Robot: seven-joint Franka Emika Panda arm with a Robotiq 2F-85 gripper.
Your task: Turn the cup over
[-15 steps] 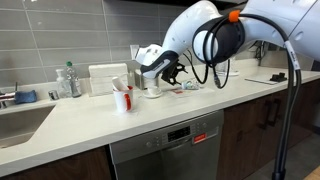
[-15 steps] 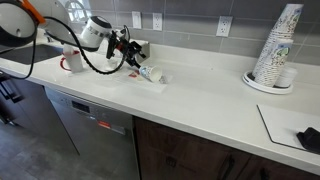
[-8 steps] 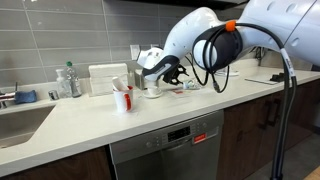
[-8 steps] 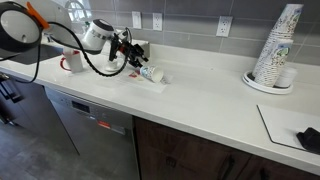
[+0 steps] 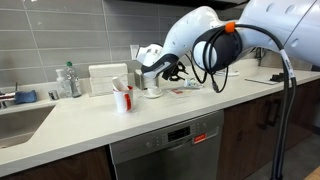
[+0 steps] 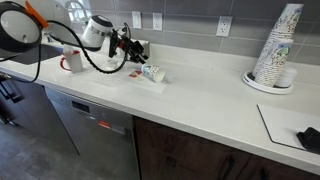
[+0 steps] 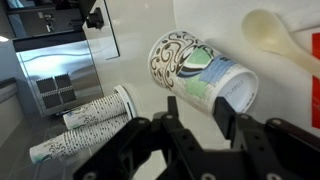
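A patterned paper cup (image 7: 200,72) lies on its side on the white counter, its open mouth toward the right of the wrist view. It also shows in an exterior view (image 6: 152,72). My gripper (image 7: 199,108) is open and hovers just short of the cup, one finger on each side of its lower edge. The right fingertip (image 7: 226,105) overlaps the cup's rim in the picture; I cannot tell if it touches. In the exterior views the gripper (image 6: 133,50) (image 5: 170,72) hangs low over the counter near the wall.
A white mug with red on it (image 5: 122,98) stands on the counter toward the sink (image 5: 25,120). A white spoon (image 7: 265,35) lies beyond the cup. Tall stacks of paper cups (image 6: 278,45) stand on a plate far along the counter. A dishwasher (image 5: 165,150) sits below.
The gripper has shifted only slightly over the lying cup. The cup has moved slightly.
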